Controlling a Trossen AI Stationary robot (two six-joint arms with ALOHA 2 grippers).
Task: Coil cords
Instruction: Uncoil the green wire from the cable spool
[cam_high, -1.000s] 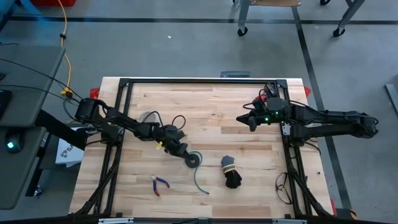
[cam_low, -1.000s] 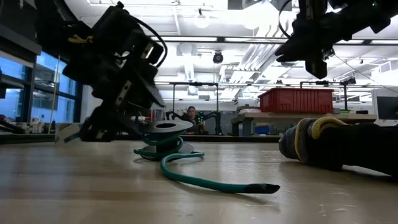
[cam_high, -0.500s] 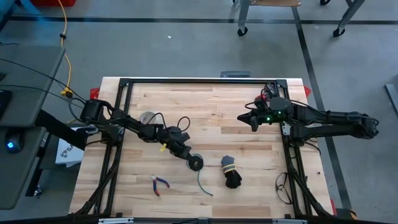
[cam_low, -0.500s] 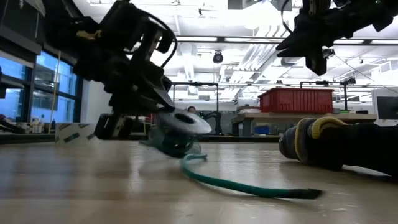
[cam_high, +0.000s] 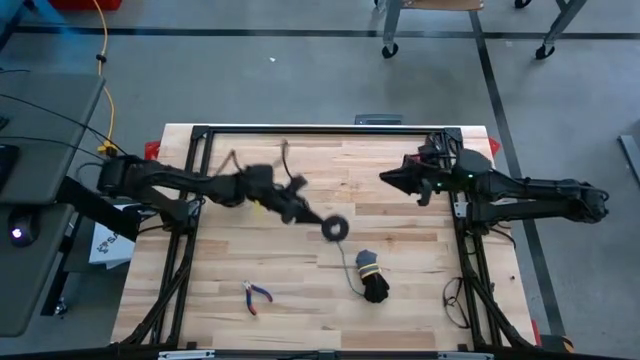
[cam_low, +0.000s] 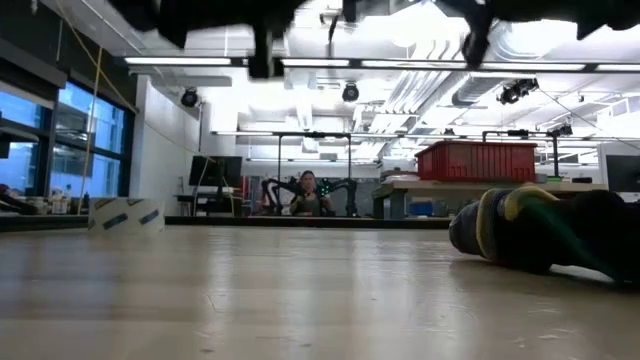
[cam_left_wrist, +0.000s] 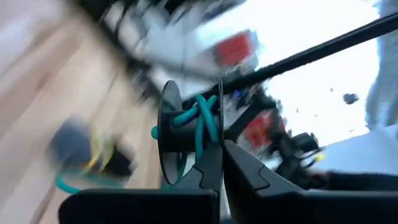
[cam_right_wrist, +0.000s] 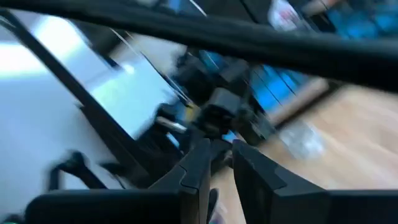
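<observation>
Cord (cam_high: 336, 228) hangs mid-counter (cam_high: 400, 280), lifted clear, its green tail drooping toward the black glove (cam_high: 372, 283); our left gripper (cam_left_wrist: 219, 163) pinches the spool, probably to let slack unwind. Our right gripper (cam_high: 384, 178) is moving, at the right, fingers nearly pressed together, holding nothing.

black and grey rolled-up glove with yellow band, near centre-right; pliers (cam_high: 256, 296) near left; red bin (cam_low: 479, 161) far back.

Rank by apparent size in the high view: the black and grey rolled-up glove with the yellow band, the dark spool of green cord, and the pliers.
1. Black and grey rolled-up glove.
2. Pliers, shorter and thinner than the glove, so clearly smaller.
3. Spool of green cord, held up by the left gripper, so slightly nearer the camera, yet smallest.
</observation>
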